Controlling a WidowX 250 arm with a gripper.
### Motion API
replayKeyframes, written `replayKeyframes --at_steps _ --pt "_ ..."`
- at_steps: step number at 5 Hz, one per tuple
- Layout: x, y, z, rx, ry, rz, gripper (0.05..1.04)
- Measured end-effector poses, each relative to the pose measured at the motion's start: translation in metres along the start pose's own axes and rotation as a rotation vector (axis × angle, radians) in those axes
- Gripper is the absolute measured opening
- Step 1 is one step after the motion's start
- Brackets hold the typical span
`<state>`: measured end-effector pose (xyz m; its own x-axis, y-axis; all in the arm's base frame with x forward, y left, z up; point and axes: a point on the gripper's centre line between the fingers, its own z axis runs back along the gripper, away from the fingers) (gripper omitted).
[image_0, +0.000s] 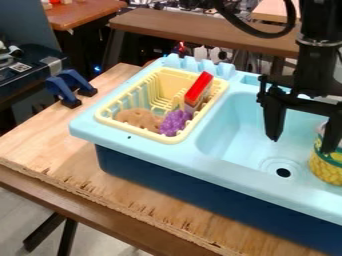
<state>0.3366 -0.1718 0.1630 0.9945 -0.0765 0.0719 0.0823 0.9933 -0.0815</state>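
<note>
Nearest the camera, a light plywood tabletop (73, 167) with a rough, splintered front edge runs across the lower view. On it sits a toy sink (153, 152), the largest object, with a pale blue plastic top and a dark blue base. Behind it stands a long brown bench (187, 32).

The black robot arm comes down from the upper right. Its two-finger gripper (302, 142) hangs over the sink's basin, fingers spread well apart. A pale yellow plastic dish rack (137, 131) rests on the left part of the sink top.

A round can with a yellow and green label (326, 167) stands in the basin at the right edge of the view, just right of the drain hole. One finger overlaps the can's upper part; whether they touch, I cannot tell.

Two dark blue clamps (61, 91) sit at the tabletop's far left edge. Inside the rack are a lumpy brown item (139, 118), a small upright box with a red top (199, 89) and a bunch of purple toy grapes (175, 122). A small detail is the dark, round drain hole (283, 172).
</note>
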Motion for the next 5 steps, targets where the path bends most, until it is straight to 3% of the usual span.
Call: replayKeyframes --at_steps 1,2,3,4,5 --pt "-0.001 0.001 -0.016 0.02 0.042 0.0 1.001" --pt "0.019 -0.01 -0.013 0.072 -0.004 -0.046 1.001" --pt "0.028 -0.02 -0.01 0.063 -0.074 -0.084 1.001" --pt "0.037 -0.021 -0.008 0.032 -0.123 -0.078 1.001" --pt "0.051 -0.026 -0.01 -0.061 -0.178 -0.037 1.001"
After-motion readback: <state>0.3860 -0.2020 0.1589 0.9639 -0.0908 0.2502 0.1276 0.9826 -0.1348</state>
